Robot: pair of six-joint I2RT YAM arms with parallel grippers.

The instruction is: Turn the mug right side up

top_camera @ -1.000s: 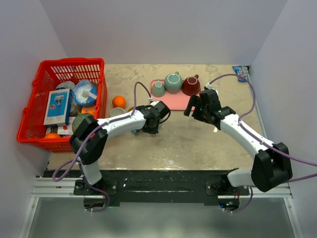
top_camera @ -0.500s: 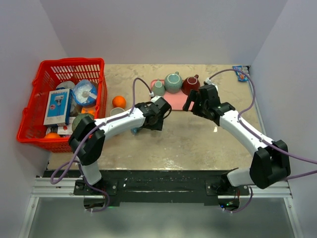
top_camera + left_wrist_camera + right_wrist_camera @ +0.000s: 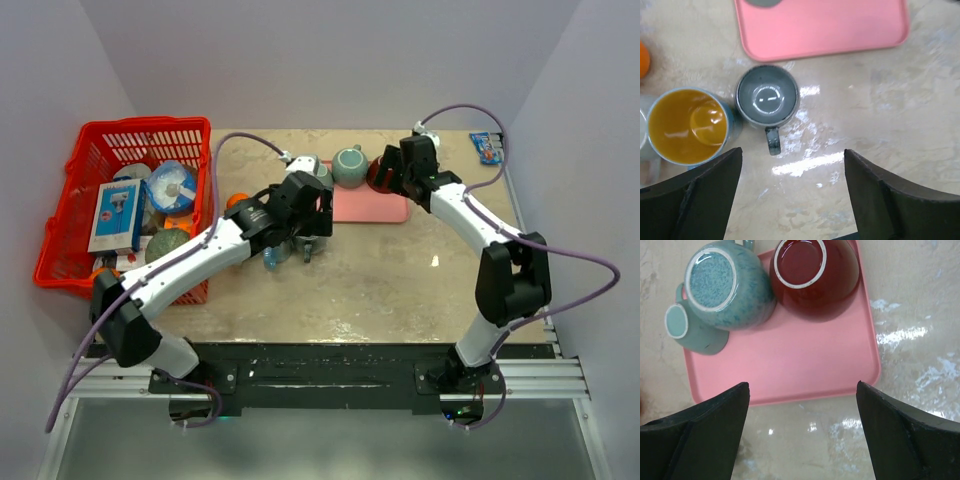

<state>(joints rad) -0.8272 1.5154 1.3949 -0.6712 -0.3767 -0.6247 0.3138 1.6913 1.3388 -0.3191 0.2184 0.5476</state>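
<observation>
Grey mug (image 3: 767, 97): upright on worktop (image 3: 890, 125), mouth up, handle at 6 o'clock. Yellow-lined cup (image 3: 687, 125) just beside at 9 o'clock, pink tray (image 3: 825, 25) at 12. Left gripper (image 3: 792, 156): fingers apart, above mug. Right gripper (image 3: 802, 390): fingers apart, above tray.

Left arm (image 3: 190, 262) and right arm (image 3: 470, 222), bolted to one black base rail (image 3: 320, 375).
Each arm has smooth white link shells joined by rounded black joint housings (image 3: 512, 285), with a thin purple cable (image 3: 240, 137) looping loosely alongside. The left claw (image 3: 792, 151) and right claw (image 3: 802, 385) each carry two broad, dark grey, wedge-shaped fingers (image 3: 700, 190) with matte faces.
</observation>
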